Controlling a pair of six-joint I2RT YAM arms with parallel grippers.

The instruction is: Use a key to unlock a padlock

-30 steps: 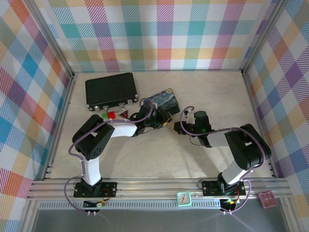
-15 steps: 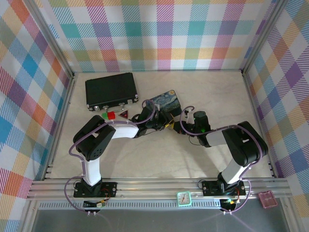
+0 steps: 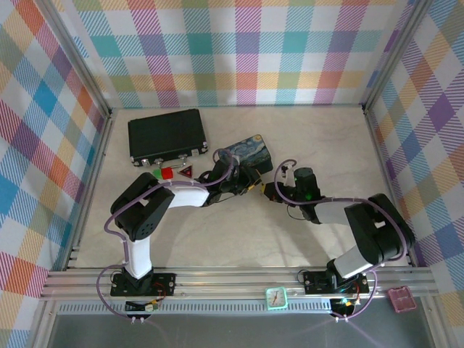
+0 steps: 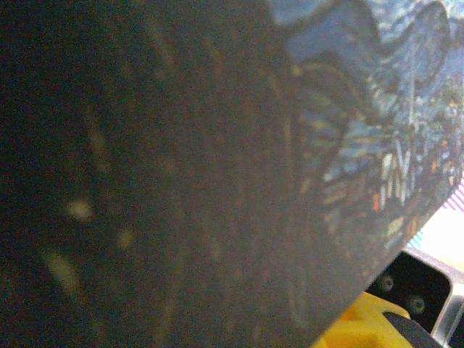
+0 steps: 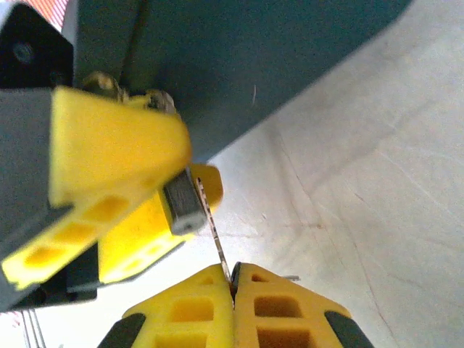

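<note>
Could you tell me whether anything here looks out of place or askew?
Nothing spilled or damaged. One oddity: the key, pinched in the right claw, runs slanted along the side of the padlock held by the left claw; whether it is in the keyhole I cannot tell.

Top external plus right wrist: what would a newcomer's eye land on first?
The two arms meeting mid-table in the top view, left gripper and right gripper nearly tip to tip beside the starry-night tin. In the right wrist view, the right gripper's yellow fingers pinch the thin key, its blade running up to the small grey padlock clamped in the left gripper's fingers. The black case sits back left.
</note>
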